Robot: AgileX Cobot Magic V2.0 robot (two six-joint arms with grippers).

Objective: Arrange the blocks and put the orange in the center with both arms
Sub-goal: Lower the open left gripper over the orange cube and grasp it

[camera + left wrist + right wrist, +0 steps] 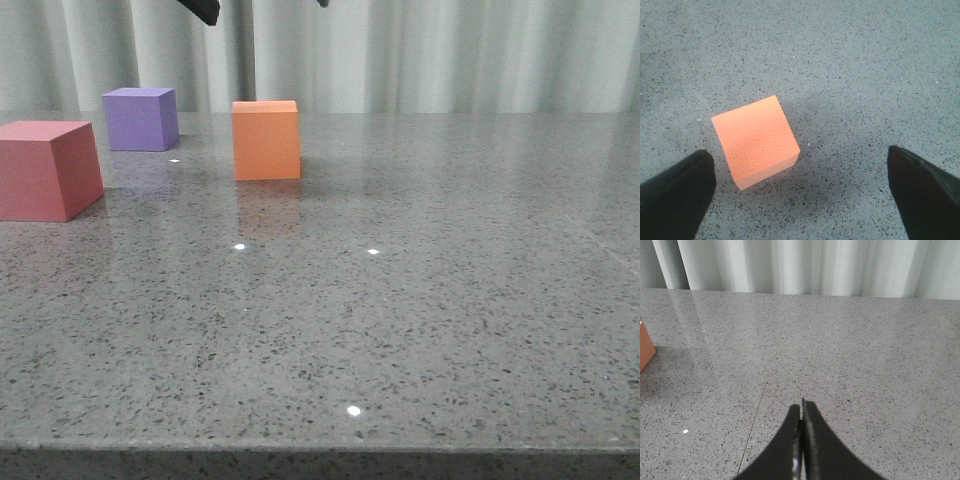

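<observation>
Left gripper [800, 195] spread above orange cube [756, 141].

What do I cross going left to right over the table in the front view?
pinkish-red cube → purple cube → orange cube, then only bare table out to the right edge.

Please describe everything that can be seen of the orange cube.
The orange cube is a plain matte block with sharp edges and a slightly grainy surface. It stands flat on the grey speckled table, right of the purple cube, touching neither it nor the pinkish-red cube. The open left gripper hangs above it without contact, the cube nearer one finger.
</observation>
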